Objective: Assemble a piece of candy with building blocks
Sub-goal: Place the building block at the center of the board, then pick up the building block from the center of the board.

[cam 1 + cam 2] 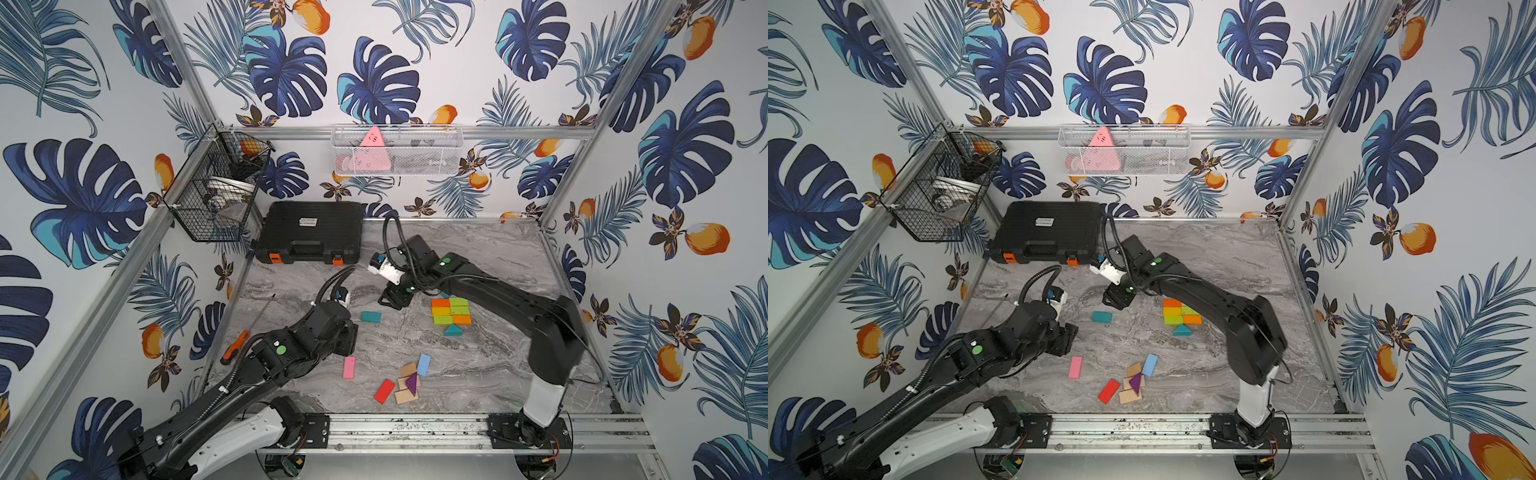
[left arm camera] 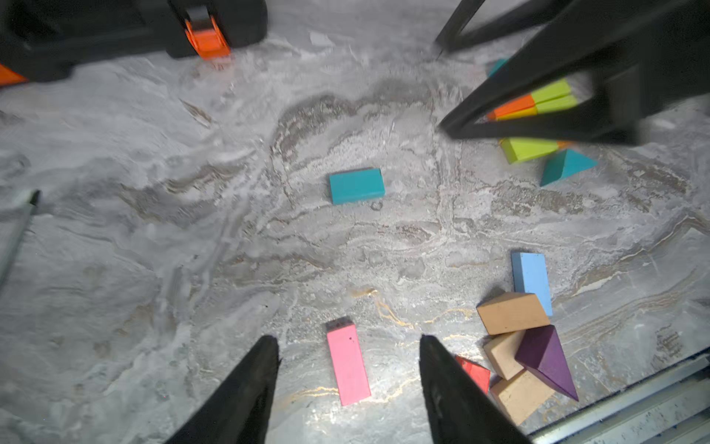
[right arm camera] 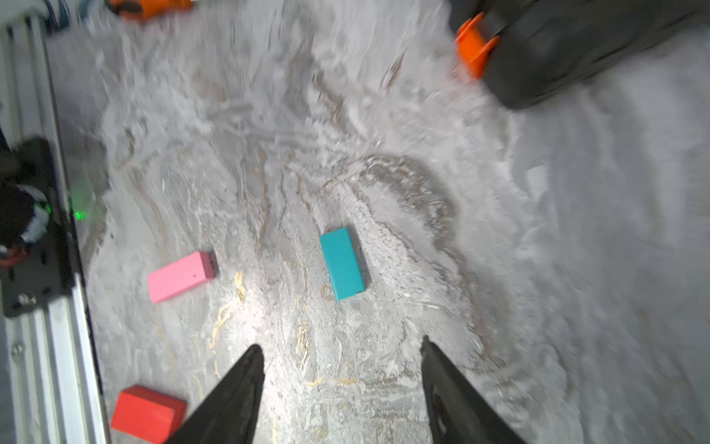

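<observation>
While both arms hover over the desk (image 1: 511, 245), the left fingers (image 2: 246, 384) stand apart and empty near the pink block (image 2: 347, 369). The right fingers (image 3: 238, 384), likewise apart and empty, point toward the teal block (image 3: 342, 263). Orange, yellow and green blocks (image 1: 451, 311) lie joined on the desk, with a teal triangle (image 1: 453, 331) just beside them.

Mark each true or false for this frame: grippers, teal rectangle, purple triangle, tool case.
1. Both grippers are open and empty. True: the left gripper and right gripper show spread jaws gripping nothing.
2. The teal rectangle touches the green-and-orange cluster. False: the teal rectangle lies alone, apart from the cluster.
3. The purple triangle overlaps the plain wood blocks. True.
4. The black tool case stands open. False: the tool case is shut.
</observation>
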### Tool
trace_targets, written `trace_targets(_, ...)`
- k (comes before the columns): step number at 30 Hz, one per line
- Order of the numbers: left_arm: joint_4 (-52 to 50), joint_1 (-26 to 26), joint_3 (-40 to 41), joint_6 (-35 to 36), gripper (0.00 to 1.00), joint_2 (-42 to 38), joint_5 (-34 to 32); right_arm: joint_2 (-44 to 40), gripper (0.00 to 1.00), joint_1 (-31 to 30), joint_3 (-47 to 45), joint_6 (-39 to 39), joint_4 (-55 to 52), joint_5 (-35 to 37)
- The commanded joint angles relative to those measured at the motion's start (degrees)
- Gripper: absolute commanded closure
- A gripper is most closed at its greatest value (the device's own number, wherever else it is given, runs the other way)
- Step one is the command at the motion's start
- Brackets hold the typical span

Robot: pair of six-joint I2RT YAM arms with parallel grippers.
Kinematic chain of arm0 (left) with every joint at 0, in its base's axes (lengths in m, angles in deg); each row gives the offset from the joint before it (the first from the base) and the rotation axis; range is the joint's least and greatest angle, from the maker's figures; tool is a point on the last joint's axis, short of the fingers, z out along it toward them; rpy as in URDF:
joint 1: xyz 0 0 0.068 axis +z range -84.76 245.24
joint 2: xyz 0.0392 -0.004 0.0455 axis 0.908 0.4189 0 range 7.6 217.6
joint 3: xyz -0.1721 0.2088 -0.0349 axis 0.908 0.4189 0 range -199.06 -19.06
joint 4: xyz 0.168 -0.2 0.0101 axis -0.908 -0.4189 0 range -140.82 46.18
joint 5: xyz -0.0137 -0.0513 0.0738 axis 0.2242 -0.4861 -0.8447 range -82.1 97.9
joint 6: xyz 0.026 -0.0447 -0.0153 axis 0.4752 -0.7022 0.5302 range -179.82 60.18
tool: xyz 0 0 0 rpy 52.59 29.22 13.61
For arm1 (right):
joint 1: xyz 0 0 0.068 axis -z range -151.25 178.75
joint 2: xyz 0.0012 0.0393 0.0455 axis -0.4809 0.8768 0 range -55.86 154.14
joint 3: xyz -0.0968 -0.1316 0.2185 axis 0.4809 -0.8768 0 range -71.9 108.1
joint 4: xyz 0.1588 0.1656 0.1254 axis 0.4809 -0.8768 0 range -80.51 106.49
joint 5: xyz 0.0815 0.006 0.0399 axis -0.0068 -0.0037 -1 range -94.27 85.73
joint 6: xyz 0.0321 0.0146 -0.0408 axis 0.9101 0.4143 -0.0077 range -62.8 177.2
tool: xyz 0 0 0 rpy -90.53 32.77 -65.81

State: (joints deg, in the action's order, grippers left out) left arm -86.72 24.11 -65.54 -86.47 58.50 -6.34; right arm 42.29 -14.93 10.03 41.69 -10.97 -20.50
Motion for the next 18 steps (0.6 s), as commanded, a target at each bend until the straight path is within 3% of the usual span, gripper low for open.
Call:
trace_targets(1,3.89,-0.07,2.66,-4.96,0.36,2.79,5.19,-11.41,0.33,0.66,-13.50,13.25,15.78,-1.09)
trace_targets(4,7.40,-0.34,6.54,-7.57,0.34,4.48,6.48,-23.42,0.30,1.01,-27.25,18.16,22.98,0.55)
trace_targets(9,11.37,-0.37,11.12,-10.48,0.30,10.34,5.44,-36.48,0.30,1.05,-39.34,22.62,23.64,4.19)
trace_targets(12,13.46,-0.45,13.34,-11.20,0.30,13.22,4.96,-41.98,0.29,1.13,-45.21,22.68,24.62,5.23)
trace_targets(18,15.94,-0.62,17.22,-13.11,0.33,13.44,5.69,-47.25,0.25,1.20,-51.65,24.44,26.42,13.89)
